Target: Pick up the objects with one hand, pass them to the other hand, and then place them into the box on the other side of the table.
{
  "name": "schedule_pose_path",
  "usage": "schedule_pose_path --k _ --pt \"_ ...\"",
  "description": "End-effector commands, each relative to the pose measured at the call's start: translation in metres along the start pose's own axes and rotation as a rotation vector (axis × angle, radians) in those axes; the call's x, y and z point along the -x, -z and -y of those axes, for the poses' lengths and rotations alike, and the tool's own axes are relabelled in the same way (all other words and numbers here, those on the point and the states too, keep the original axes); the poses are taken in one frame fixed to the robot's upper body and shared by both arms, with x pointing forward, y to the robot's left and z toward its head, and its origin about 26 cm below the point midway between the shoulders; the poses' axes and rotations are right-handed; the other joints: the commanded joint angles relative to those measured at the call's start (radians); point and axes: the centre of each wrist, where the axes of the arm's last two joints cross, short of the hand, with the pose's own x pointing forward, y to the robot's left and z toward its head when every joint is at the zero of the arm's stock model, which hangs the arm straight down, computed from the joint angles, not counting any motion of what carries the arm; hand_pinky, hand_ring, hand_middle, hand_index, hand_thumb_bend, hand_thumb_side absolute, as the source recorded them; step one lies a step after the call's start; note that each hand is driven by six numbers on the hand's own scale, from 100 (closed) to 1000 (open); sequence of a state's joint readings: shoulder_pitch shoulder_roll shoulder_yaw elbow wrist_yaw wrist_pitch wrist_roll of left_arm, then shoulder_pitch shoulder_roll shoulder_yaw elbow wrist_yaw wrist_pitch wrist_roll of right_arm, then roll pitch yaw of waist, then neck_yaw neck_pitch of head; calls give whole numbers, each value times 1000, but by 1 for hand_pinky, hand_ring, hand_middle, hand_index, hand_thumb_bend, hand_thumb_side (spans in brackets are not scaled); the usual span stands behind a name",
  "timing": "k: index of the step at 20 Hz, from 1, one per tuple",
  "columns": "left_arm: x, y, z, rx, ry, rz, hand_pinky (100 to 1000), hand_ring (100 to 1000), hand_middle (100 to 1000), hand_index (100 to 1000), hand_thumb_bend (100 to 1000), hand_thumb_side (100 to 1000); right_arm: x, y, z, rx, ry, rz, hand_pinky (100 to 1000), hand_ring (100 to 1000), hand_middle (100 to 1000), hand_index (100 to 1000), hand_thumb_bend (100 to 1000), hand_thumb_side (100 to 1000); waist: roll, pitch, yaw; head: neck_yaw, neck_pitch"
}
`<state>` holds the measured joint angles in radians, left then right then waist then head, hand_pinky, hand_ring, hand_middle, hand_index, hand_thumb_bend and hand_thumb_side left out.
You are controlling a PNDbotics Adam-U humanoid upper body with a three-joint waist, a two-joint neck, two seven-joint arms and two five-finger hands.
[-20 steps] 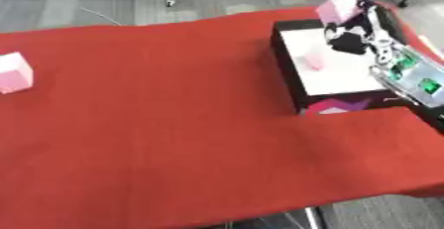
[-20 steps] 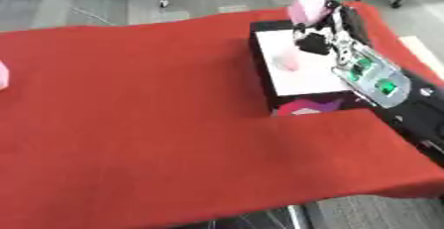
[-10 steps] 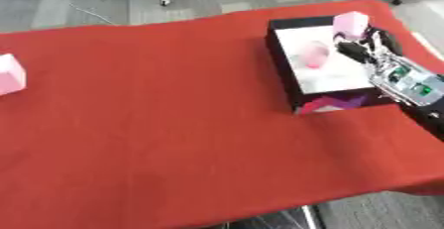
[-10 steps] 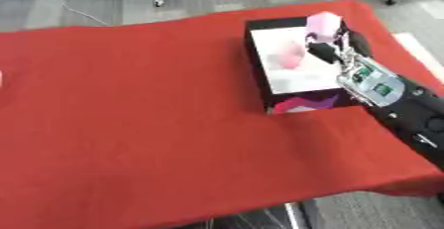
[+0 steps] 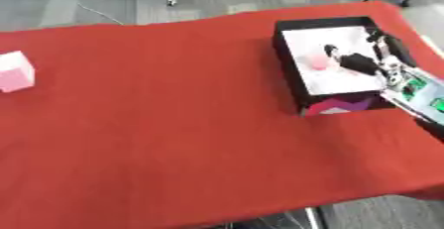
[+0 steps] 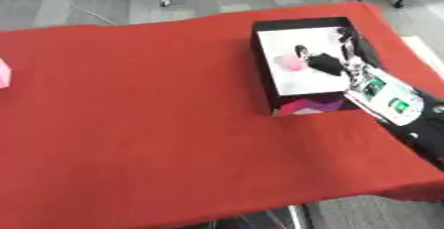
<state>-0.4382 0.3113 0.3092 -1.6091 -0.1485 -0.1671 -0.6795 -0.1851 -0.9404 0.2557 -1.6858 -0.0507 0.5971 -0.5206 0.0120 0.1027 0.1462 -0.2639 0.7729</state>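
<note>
While your right hand (image 6: 334, 63) is hanging inside the box (image 6: 265, 90), fingers spread and holding nothing, the pink ball (image 6: 290, 62) is lying beside them; lifting out carelessly risks snagging the wall and dragging the box

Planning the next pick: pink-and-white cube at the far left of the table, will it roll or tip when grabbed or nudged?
The cube has flat faces and sits flat on the red cloth, so it should probably slide rather than roll. It looks about as wide as tall, so tipping seems unlikely. The cloth may drag on a push.
</note>
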Motion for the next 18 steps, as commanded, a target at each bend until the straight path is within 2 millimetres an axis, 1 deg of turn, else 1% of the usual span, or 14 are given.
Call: schedule_pose_path --k 1,3,4,5,6,7,8,9,11,12,13,15,17,18 --pt "-2 6 -30 -3 181 -36 789 764 741 829 100 583 -33 -18 25 444 -190 -59 748 994 813 938 445 487 2 -16 -9 66 -3" --pt "0 15 -45 -6 307 -66 801 770 751 842 100 463 -50 -40 25 499 -180 53 744 978 807 935 392 427 4 -18 -20 133 -3" --pt "2 20 -53 -3 379 -82 811 776 759 851 100 397 -54 -46 20 514 -194 103 751 968 809 937 378 407 5 -20 -25 174 -3" --pt "4 26 -61 8 454 -99 821 781 768 863 100 346 -57 -51 13 519 -206 167 755 957 808 938 347 379 7 -22 -33 227 -3" --pt "9 31 -67 22 517 -115 823 783 770 866 100 336 -59 -56 7 518 -218 231 758 955 809 938 338 372 8 -23 -40 268 -3" --pt "15 36 -73 47 579 -132 839 794 784 882 100 279 -61 -60 0 505 -230 308 779 938 815 943 307 327 9 -26 -48 322 -3" --pt "22 39 -78 75 629 -150 846 799 790 890 100 251 -63 -63 -6 492 -245 380 789 931 820 947 302 317 10 -27 -55 363 -3" --pt "27 43 -85 105 682 -170 854 803 796 898 100 239 -66 -66 -12 477 -260 450 793 927 821 949 296 310 11 -28 -64 404 -3" --pt "34 52 -95 165 794 -205 876 815 809 914 108 241 -73 -71 -21 456 -285 558 796 919 814 951 284 302 13 -29 -79 466 -3" --pt "36 57 -99 199 857 -229 887 825 820 925 203 264 -77 -74 -25 445 -288 600 792 923 807 950 258 306 13 -29 -86 491 -3" --pt "39 62 -101 233 917 -257 897 834 828 931 275 285 -81 -77 -30 432 -281 632 788 927 804 950 242 311 14 -28 -94 514 -3" --pt "46 69 -102 289 1017 -304 915 854 847 946 391 332 -89 -82 -38 407 -260 673 787 932 803 950 224 316 13 -22 -109 544 -3" --pt "50 74 -103 332 1102 -352 923 864 856 952 428 350 -96 -88 -45 386 -237 702 781 937 798 948 208 321 11 -11 -125 565 -3" --pt "52 76 -104 345 1133 -371 923 865 857 952 430 352 -99 -91 -48 377 -224 712 779 938 796 947 204 322 9 -5 -133 575 -3"
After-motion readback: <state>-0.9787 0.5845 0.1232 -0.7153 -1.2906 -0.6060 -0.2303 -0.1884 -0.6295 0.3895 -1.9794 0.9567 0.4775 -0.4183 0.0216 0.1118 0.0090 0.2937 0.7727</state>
